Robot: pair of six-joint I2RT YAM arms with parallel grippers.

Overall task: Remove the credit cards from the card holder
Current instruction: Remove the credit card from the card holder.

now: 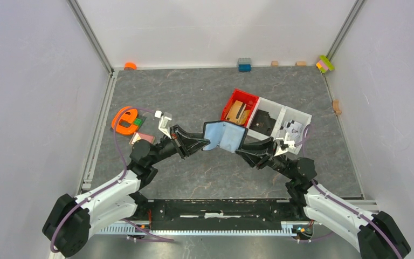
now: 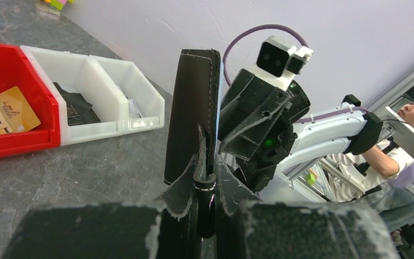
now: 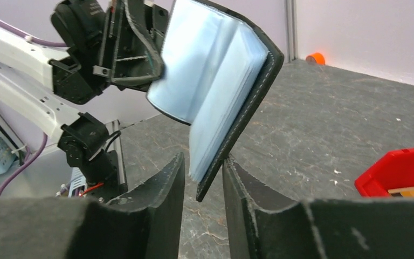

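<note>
The card holder [image 1: 226, 136] hangs open in mid-air between both arms, black outside and pale blue inside. My left gripper [image 1: 205, 143] is shut on its left edge, and the left wrist view shows the black cover [image 2: 191, 108] edge-on, pinched between the fingers of that gripper [image 2: 207, 162]. My right gripper [image 3: 205, 156] straddles the lower corner of the right flap [image 3: 215, 81]. Its right finger is against the black cover, and a gap remains on the sleeve side. No credit cards can be made out inside the sleeves. A pinkish card [image 1: 143, 138] lies on the table beside the left arm.
A red bin [image 1: 230, 103] with tan cards and two white bins [image 1: 297, 114] stand behind the right arm. An orange object [image 1: 124, 120] sits at the left. Small blocks [image 1: 244, 65] line the back wall.
</note>
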